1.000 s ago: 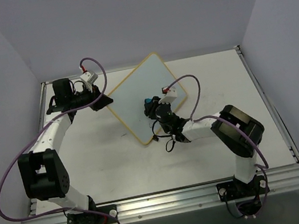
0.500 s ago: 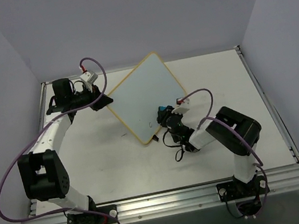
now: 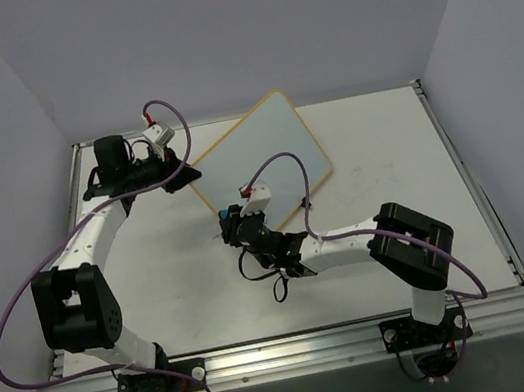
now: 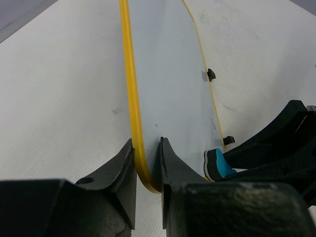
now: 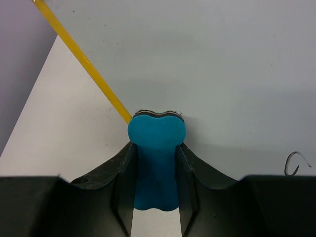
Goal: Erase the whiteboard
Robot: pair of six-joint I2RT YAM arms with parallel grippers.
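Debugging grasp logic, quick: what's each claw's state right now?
Left claw: shut on the whiteboard, clamping its yellow frame edge.
Right claw: shut on the blue bone-shaped eraser.

Legible text, brands, numbers, signs: none. Whiteboard [image 5: 222,64]: single small black handwritten stroke [image 5: 295,163], a hooked curl at the lower right of the right wrist view, too fragmentary to read as letter or digit. Left wrist view: faint thin dark trace on the same board, close to the yellow frame edge, too small to read.
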